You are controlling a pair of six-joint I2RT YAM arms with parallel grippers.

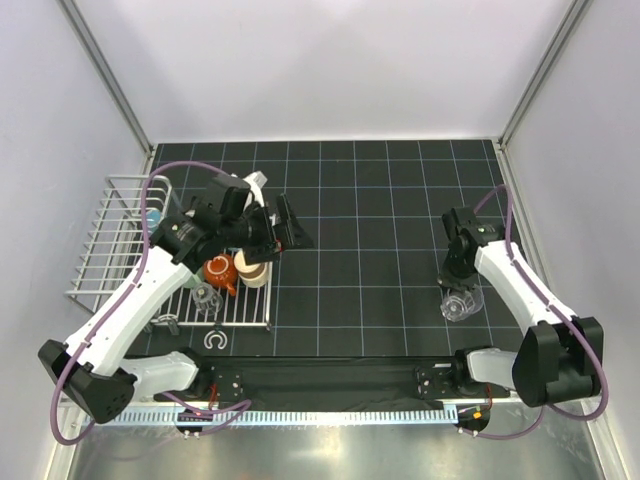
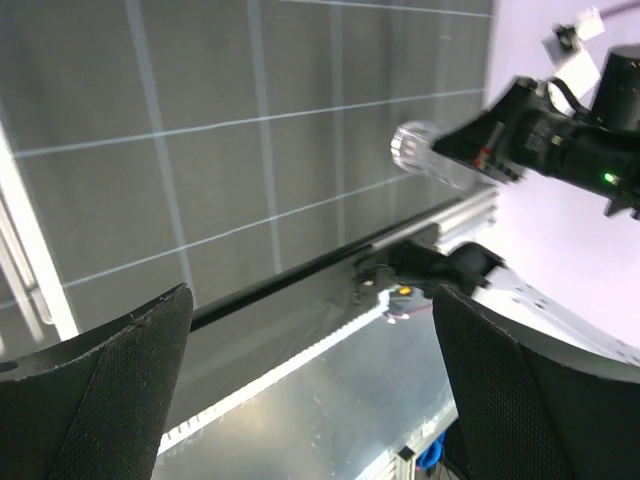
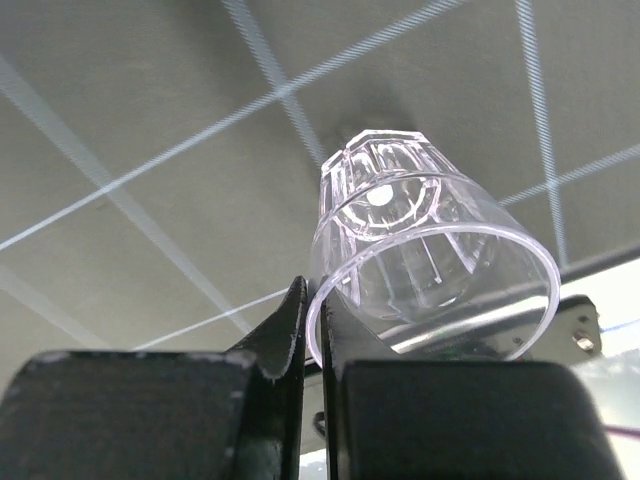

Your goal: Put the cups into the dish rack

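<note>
Cups sit on the rack, one cup far right.

Left gripper jaws wide over mat; right gripper holds clear cup

Clear glossy cup, matt black gridded mat, white wire dish rack, grainy black fingers

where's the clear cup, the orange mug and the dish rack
clear cup [image 3: 432, 250]: right wrist view, its side wall
orange mug [image 1: 219, 269]: top view, its body
dish rack [image 1: 103, 238]: top view, left wire basket
</note>
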